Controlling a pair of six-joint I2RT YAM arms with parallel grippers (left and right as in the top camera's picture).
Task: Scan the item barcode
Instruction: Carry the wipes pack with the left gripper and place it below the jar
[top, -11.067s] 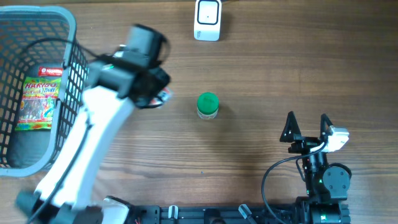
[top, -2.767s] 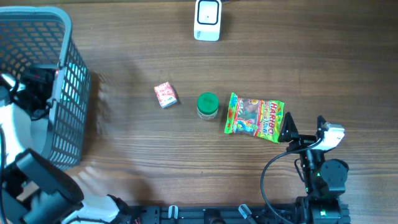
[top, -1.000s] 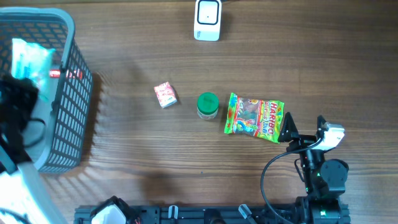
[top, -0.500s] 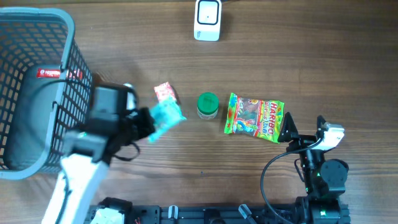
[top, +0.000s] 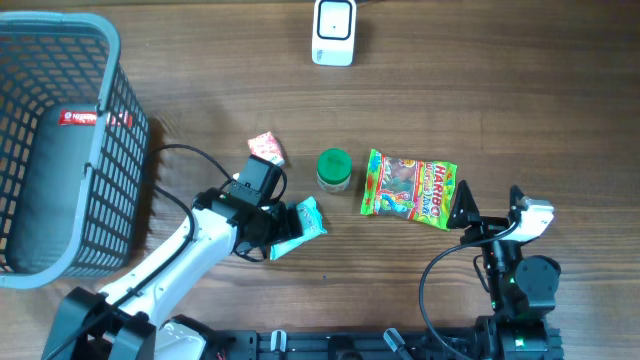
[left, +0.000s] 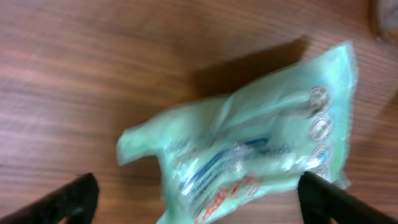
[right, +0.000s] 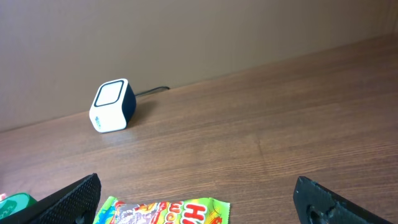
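A pale teal packet (top: 309, 219) with blue and red print lies flat on the wooden table, in front of and to the left of a green-lidded jar (top: 334, 169). My left gripper (top: 285, 228) is right over the packet and open. In the left wrist view the packet (left: 249, 130) lies between the two widely spread fingertips (left: 74, 198), which do not clamp it. The white barcode scanner (top: 333, 31) stands at the table's far edge and also shows in the right wrist view (right: 112, 106). My right gripper (top: 490, 208) rests open at the near right, holding nothing.
A grey mesh basket (top: 95, 150) fills the far left. A small red box (top: 265, 148) lies left of the jar, and a green Haribo bag (top: 410, 200) lies to the right of it, just to the left of the right gripper. The left arm's cable loops beside the basket.
The left arm came from the basket with the teal packet, lowered it to the table left of the jar and opened its jaws. The right arm has not moved.
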